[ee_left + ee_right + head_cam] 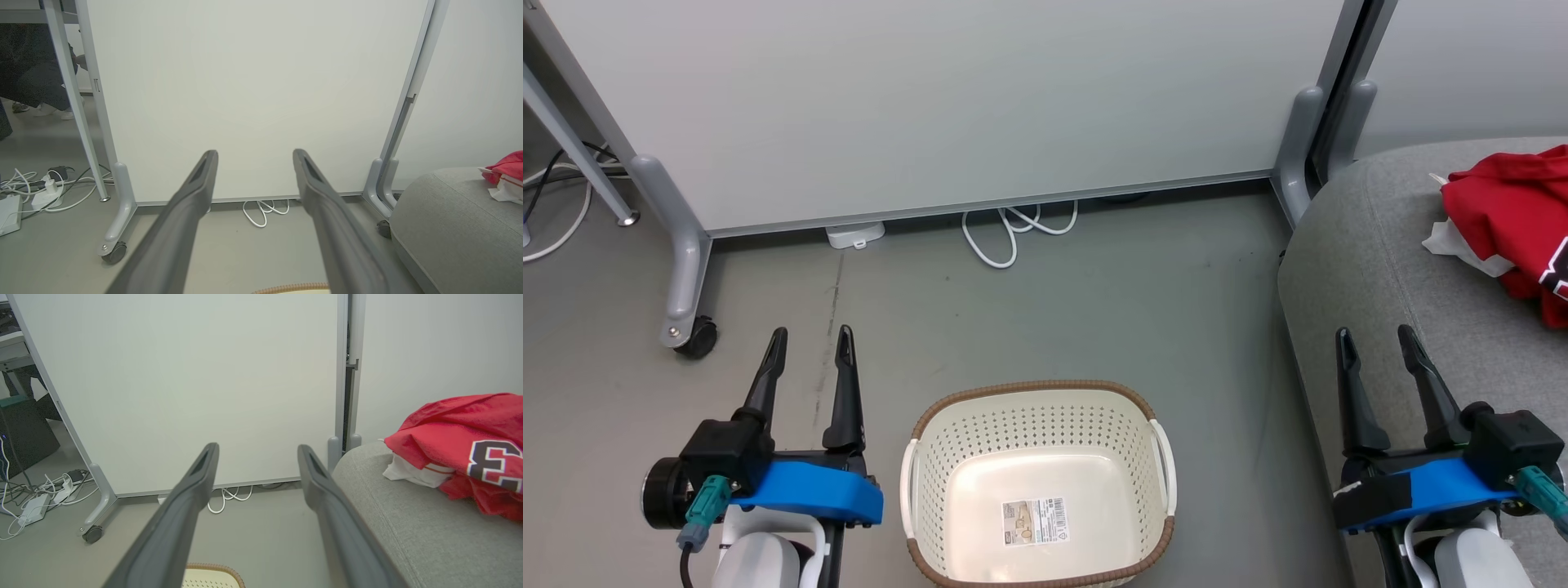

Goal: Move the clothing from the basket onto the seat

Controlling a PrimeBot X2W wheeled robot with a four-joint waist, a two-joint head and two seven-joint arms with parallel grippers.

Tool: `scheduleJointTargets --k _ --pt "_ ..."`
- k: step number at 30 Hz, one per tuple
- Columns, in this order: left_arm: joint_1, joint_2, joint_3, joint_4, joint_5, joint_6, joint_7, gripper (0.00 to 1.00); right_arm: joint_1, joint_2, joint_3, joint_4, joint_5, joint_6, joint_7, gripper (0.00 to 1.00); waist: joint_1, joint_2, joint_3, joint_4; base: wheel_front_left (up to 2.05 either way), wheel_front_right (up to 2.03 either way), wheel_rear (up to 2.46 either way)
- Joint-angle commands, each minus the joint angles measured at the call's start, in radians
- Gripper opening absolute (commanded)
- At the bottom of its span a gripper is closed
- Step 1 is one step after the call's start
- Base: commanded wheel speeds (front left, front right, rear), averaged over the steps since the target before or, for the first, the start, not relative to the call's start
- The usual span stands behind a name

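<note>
The red clothing lies bunched on the grey seat at the right; a black-and-white numeral shows on the jersey, with white trim beneath it. The cream basket with a brown rim stands on the floor between my arms, holding nothing but a label on its bottom. My left gripper is open to the basket's left, above the floor. My right gripper is open over the seat's near edge, short of the clothing. Both grippers hold nothing.
A white partition panel on grey wheeled feet stands behind the basket. White cables lie at its base, and more cables and a power strip lie at the far left. A person's legs show behind the panel.
</note>
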Motion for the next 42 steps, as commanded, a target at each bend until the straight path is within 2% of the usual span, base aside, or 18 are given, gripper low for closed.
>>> scheduleJointTargets --k 1,2,3,7,25,42 --pt "0.007 -0.001 -0.003 0.001 0.003 0.008 -0.005 1.00 0.014 0.002 0.001 0.000 0.004 0.000 -0.001 1.00 0.0001 -0.0001 0.000 0.000 0.00 0.00 0.00" --pt "0.006 -0.001 -0.003 -0.001 0.008 0.014 -0.005 1.00 0.014 0.003 0.001 0.000 0.005 0.000 -0.001 1.00 0.0001 -0.0001 0.000 0.000 0.00 0.00 0.00" --pt "0.002 0.000 -0.001 -0.001 0.005 0.013 0.000 0.00 0.001 0.000 0.001 0.000 0.002 0.000 0.000 0.00 0.0001 -0.0001 0.000 0.000 0.00 0.00 0.00" --pt "0.021 -0.001 0.002 0.029 -0.003 0.014 0.010 0.00 0.007 0.001 -0.002 0.032 0.012 0.000 0.005 0.00 0.0001 -0.0001 0.000 0.000 0.00 0.00 0.00" --pt "0.030 -0.001 0.039 0.009 -0.340 0.002 0.096 0.00 0.015 0.001 -0.014 0.027 0.350 0.000 0.092 0.00 0.0001 -0.0001 -0.011 -0.004 0.00 0.00 0.00" --pt "0.037 -0.001 0.066 -0.007 -0.586 -0.006 0.158 0.00 0.021 0.001 -0.023 0.023 0.597 0.000 0.156 0.00 0.0001 -0.0001 -0.021 -0.008 0.00 0.00 0.00"
